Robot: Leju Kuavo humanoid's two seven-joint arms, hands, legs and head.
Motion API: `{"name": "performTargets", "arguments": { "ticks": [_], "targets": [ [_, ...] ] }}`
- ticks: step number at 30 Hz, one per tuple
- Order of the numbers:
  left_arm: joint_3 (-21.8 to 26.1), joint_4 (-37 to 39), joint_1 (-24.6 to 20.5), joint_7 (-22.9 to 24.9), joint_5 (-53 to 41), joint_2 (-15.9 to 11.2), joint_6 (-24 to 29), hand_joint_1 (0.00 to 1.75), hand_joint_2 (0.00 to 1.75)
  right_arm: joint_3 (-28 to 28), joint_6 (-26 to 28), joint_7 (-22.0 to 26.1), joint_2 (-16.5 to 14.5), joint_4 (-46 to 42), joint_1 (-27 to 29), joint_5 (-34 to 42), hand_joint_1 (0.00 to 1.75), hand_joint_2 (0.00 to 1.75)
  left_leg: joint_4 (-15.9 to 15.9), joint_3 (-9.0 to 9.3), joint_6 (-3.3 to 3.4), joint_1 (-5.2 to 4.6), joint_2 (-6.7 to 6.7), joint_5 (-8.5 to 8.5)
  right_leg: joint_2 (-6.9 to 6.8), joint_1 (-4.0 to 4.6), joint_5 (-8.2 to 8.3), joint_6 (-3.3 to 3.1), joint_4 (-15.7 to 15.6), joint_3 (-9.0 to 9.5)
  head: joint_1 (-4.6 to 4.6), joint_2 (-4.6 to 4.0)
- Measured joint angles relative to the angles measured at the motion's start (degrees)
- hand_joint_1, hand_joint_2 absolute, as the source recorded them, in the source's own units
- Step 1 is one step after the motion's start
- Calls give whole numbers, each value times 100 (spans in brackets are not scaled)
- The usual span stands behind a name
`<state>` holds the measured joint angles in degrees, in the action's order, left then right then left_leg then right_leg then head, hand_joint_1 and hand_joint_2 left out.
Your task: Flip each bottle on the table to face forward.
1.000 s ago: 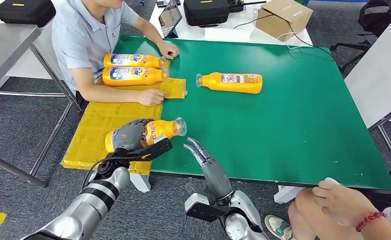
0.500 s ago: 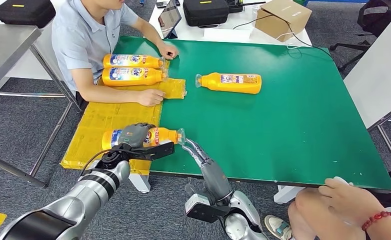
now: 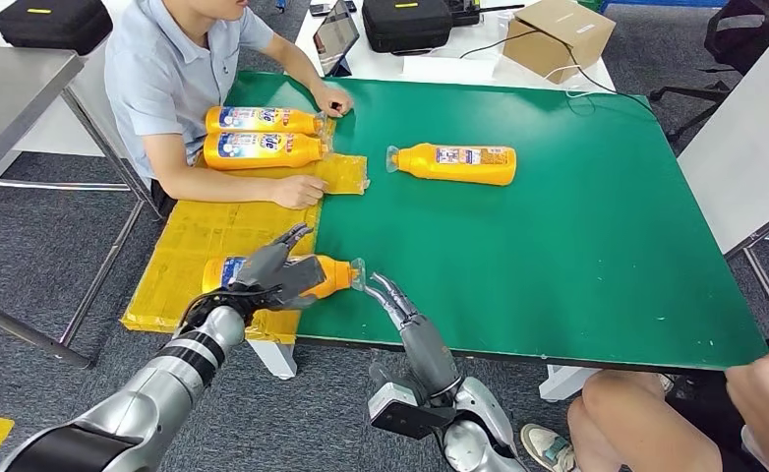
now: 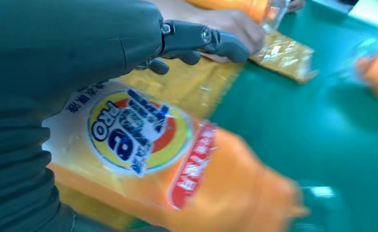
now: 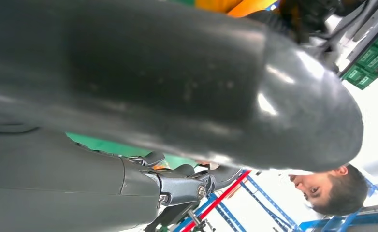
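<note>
An orange bottle (image 3: 317, 276) lies on its side at the near edge, across the yellow mat (image 3: 199, 241) and the green table (image 3: 558, 246), cap to the right. Its label (image 4: 134, 133) faces up. My left hand (image 3: 267, 267) lies over the bottle's middle with its fingers (image 4: 196, 38) stretched out and lifted off it. My right hand (image 3: 400, 313) is open, its fingertips just right of the cap (image 3: 358, 272). A third-side bottle (image 3: 454, 163) lies alone in the middle of the table. Two more bottles (image 3: 263, 135) lie by a seated person.
The person (image 3: 164, 79) at the far left rests both forearms on the table around the two bottles. Another person's knee and hand (image 3: 764, 388) are at the near right corner. Black bags and a cardboard box (image 3: 558, 34) stand beyond the far edge.
My left hand lowered the bottle onto the mat's edge and spread its fingers off it. My right hand stayed by the cap. The near-right person's hand drew back to the right.
</note>
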<state>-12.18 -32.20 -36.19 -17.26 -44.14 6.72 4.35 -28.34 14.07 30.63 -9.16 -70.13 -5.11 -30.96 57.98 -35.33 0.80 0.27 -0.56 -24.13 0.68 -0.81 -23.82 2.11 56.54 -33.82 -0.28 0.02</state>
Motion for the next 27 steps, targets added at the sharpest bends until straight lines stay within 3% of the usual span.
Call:
{"name": "performTargets", "arguments": {
  "ticks": [7, 11, 15, 19, 27],
  "targets": [
    [450, -1818, 915, -632, 2598, 70, -326, 0, 175, 80, 342, 148, 35, 60, 64, 56, 0, 0, 0, -8, -1, 0, 4, -1, 1, 1, -1, 0, 0, -11, -1, 0],
    [563, -3301, 1569, -777, 4038, 90, -307, 0, 175, 184, 573, 209, 96, -36, 175, 70, 0, 175, 0, -18, -2, 0, 4, -3, 1, 1, -3, -1, 0, -22, -1, 0],
    [597, -4604, 2201, -1077, 4713, 134, 50, 0, 175, 358, 828, 202, 191, -239, 293, -41, 0, 175, 0, -20, -2, 0, 4, -6, 1, 1, -5, -2, -3, -23, -1, 0],
    [546, -5659, 2897, -1341, 4658, 230, 691, 0, 175, 646, 922, 37, 308, -420, 401, -306, 0, 175, 0, -19, 1, -1, 4, -8, 1, -1, -5, -2, -5, -22, -1, 0],
    [372, -6560, 4062, -1552, 4709, 521, 1372, 0, 175, 1343, 1139, -842, 795, -499, 438, -1671, 0, 175, 0, -20, 4, -6, 1, -10, 0, -5, -3, 1, -10, -18, 1, 0]
  ]
}}
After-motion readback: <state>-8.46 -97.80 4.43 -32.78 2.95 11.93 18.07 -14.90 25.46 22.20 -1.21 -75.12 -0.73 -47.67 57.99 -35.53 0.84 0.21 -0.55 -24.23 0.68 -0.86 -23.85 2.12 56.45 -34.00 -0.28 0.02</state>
